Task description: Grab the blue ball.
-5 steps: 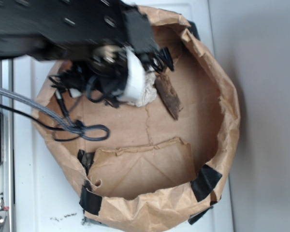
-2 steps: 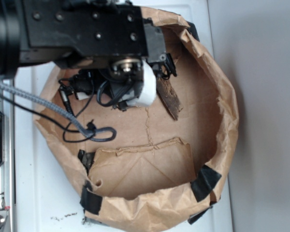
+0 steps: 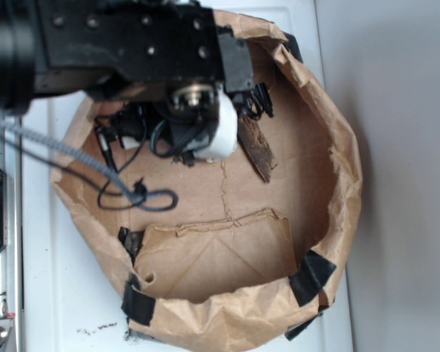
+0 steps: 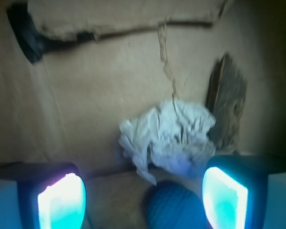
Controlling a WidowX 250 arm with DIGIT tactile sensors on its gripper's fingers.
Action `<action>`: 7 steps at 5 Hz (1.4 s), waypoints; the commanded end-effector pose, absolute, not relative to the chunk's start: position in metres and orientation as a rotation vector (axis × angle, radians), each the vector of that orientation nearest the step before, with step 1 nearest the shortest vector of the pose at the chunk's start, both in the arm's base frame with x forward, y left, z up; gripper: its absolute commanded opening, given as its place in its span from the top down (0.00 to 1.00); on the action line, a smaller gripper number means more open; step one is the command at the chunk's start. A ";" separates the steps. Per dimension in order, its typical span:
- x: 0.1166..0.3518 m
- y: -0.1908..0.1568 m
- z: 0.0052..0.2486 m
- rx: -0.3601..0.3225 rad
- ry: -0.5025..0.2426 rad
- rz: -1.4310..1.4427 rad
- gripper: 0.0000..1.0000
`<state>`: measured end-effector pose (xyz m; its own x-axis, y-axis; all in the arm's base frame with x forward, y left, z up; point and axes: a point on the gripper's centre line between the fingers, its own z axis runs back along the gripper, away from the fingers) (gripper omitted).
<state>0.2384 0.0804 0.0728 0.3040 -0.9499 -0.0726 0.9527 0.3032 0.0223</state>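
Vs a sec ago the arm has swung over the paper wad, which the exterior view showed then and now hides; in the last half-sec it barely shifts, so the approach seems to be settling. Gripper is spread wide, holding nothing. Blue ball sits low btwn the fingers, nearer the right one, just beside the wad, bark piece beyond. Ball looks bracketed; prob next is drop & close, w/ risk of pinching paper too.
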 end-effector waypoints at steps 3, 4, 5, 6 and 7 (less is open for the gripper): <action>0.249 0.130 0.058 0.100 0.068 -1.237 0.00; 0.249 0.132 0.056 0.102 0.064 -1.234 0.00; 0.252 0.126 0.041 0.140 0.086 -1.219 0.00; 0.255 0.119 0.027 0.173 0.106 -1.207 0.00; 0.257 0.116 0.018 0.180 0.129 -1.190 1.00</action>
<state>0.2564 0.1184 0.0166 0.3715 -0.9091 -0.1883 0.9283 0.3675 0.0573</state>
